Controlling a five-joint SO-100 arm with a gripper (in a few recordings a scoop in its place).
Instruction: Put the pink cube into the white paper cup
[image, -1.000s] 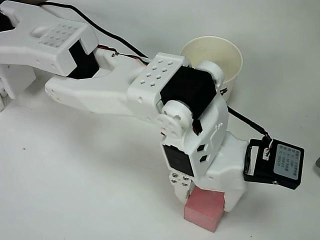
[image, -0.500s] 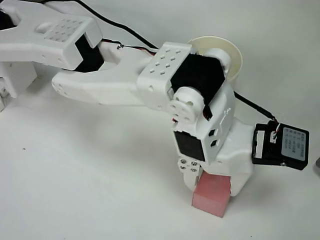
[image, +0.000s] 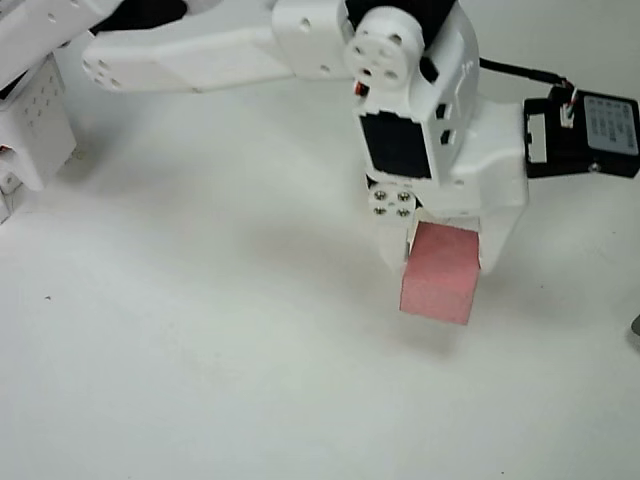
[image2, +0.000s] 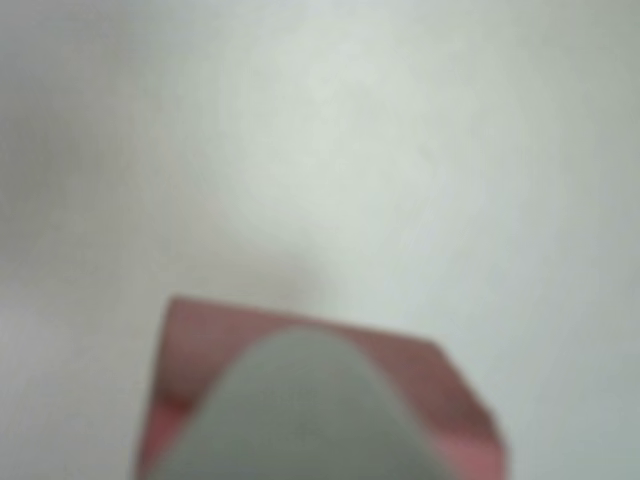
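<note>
Overhead view first: the white arm reaches in from the upper left, and its gripper (image: 443, 262) points down the picture, over the right half of the white table (image: 200, 350). The two white fingers (image: 393, 245) are closed in on the pink cube (image: 438, 273), one on the cube's left side and one on its right, so the block sits pinched between them. The gap between the fingers is just the width of the cube, no wider. The cube's lower half sticks out past the fingertips, tilted a little, its top face lit and its front face a shade darker. A soft shadow lies on the table below and to the left of the cube, apart from the block itself, so the cube looks lifted off the surface. A black camera module (image: 590, 135) sits on the right side of the wrist, with a black cable running up to it.

Now the wrist view, and it is very blurred. A rounded pale fingertip (image2: 300, 410) fills the bottom centre, right up against the pink cube (image2: 200, 345), which shows behind it on both sides and above. Beyond that is the plain white table (image2: 400, 130), with a faint grey shadow just above the cube.
</note>
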